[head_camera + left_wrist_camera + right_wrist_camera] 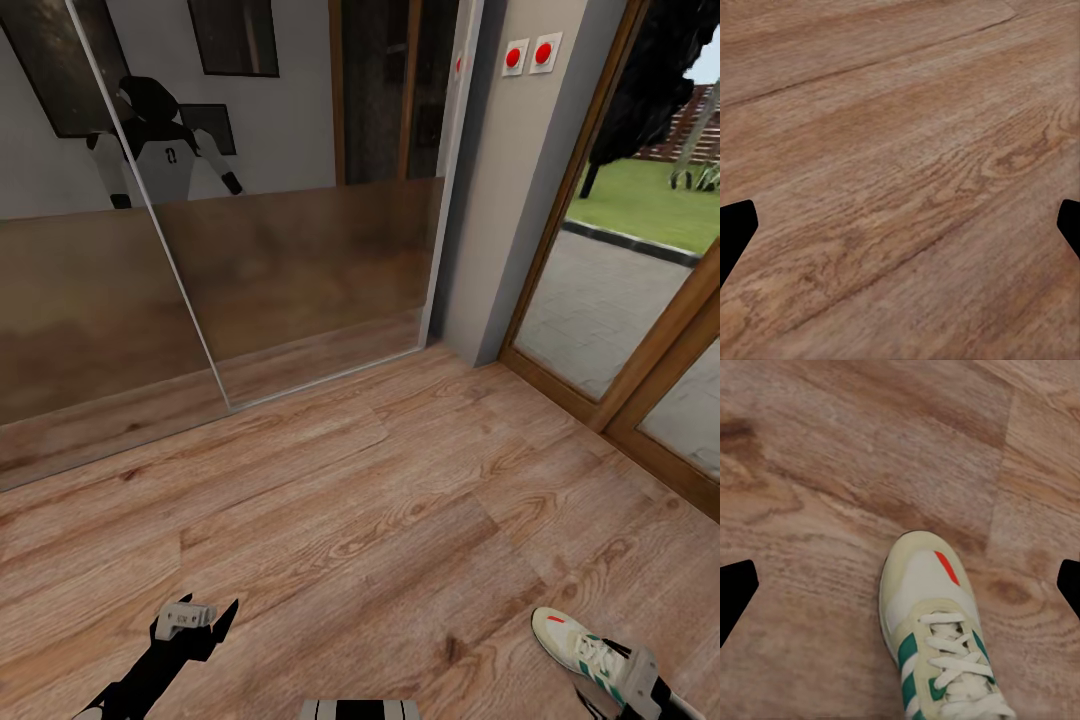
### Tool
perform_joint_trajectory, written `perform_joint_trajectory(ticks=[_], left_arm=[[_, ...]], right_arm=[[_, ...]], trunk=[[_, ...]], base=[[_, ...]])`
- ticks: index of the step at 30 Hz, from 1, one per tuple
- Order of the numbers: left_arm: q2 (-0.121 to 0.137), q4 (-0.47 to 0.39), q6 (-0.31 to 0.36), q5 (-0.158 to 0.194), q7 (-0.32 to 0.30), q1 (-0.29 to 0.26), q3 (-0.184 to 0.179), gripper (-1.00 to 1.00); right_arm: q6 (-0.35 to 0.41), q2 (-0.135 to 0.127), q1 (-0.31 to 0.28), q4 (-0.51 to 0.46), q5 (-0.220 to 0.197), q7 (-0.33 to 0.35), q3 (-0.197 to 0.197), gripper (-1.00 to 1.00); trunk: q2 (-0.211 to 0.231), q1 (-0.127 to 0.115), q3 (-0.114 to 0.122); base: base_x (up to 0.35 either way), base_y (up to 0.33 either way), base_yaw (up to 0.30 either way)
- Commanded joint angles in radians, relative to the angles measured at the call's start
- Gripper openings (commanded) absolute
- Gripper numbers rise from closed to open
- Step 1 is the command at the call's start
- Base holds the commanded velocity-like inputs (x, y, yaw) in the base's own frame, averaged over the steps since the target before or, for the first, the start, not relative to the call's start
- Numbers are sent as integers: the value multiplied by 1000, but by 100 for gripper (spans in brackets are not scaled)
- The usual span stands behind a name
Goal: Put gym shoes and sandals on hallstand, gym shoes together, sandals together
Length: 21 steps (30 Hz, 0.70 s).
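A: How far along does the job look?

B: Early, by the look of it. One gym shoe (583, 645) lies flat on the corridor floor (380, 520), toe pointing away from the robot. No rack and no sandals can be seen from here, so nothing shows as placed.

A: And the right gripper (900, 585)?

B: It hangs spread wide above that gym shoe, fingertips standing well apart on either side of the toe in the right wrist view, gripping nothing. Whether it touches the shoe is hard to tell in the head view, where the wrist covers the heel end.

A: The left gripper (900, 225)?

B: Also spread and empty, over bare planks well away from the gym shoe.

A: Anything around the shoe?

B: Beyond the gym shoe, across open floor, a mirrored sliding panel (250, 250) reflects the robot. A grey wall with two red buttons (530, 53) stands further off, and a wood-framed glass door (640, 300) rises nearest the shoe, showing lawn outside. Nothing lies between the gripper and the shoe, so the grasp looks unobstructed.
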Motion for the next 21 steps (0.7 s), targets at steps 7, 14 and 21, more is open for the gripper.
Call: perform_joint_trajectory(ticks=[7,14,21], left_arm=[[0,1,0,0,0,0,0,100],[-1,1,0,0,0,0,0,100],[0,2,0,0,0,0,0,100]], right_arm=[[-18,-10,0,13,-7,55,-4,100],[-26,-26,1,20,-17,85,-7,100],[-29,-32,1,22,-31,96,-8,100]], trunk=[[0,0,0],[0,0,0],[0,0,0]], base=[[0,0,0],[0,0,0],[0,-72,0]])
